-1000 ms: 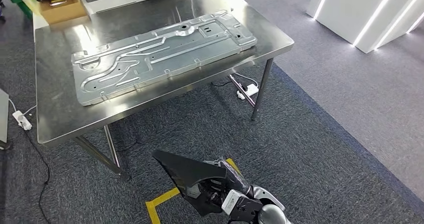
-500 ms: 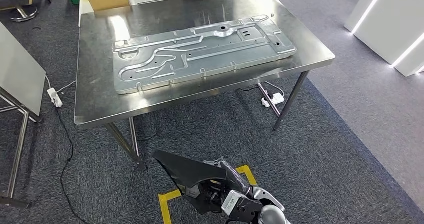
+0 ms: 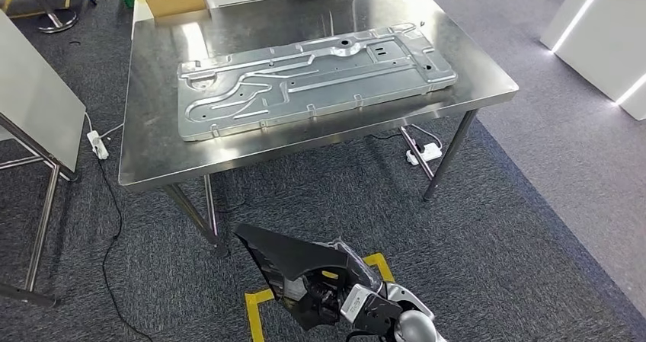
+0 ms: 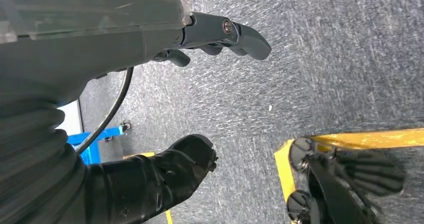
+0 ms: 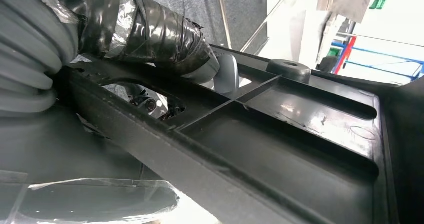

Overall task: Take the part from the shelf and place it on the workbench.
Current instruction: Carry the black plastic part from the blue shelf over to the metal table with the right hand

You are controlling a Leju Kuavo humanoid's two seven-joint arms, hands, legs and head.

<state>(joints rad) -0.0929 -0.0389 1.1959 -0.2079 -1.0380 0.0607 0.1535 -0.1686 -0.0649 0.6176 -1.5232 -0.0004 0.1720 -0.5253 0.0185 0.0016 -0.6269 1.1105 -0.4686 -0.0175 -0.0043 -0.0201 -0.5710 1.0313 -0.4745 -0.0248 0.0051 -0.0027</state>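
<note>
My right hand [image 3: 346,300] grips the black part [image 3: 286,257] at its five o'clock end, worktop [image 3: 152,163] at twelve; my left hand [image 4: 165,84] hangs empty, fingers apart.

Black plastic part [image 3: 286,260], flat and roughly triangular with a pointed tip, ribbed on its underside with a round boss, as seen in the right wrist view [image 5: 280,129]. Held in the right hand [image 3: 339,296] above grey carpet, short of the steel workbench [image 3: 152,159]. Not touching the bench.
</note>
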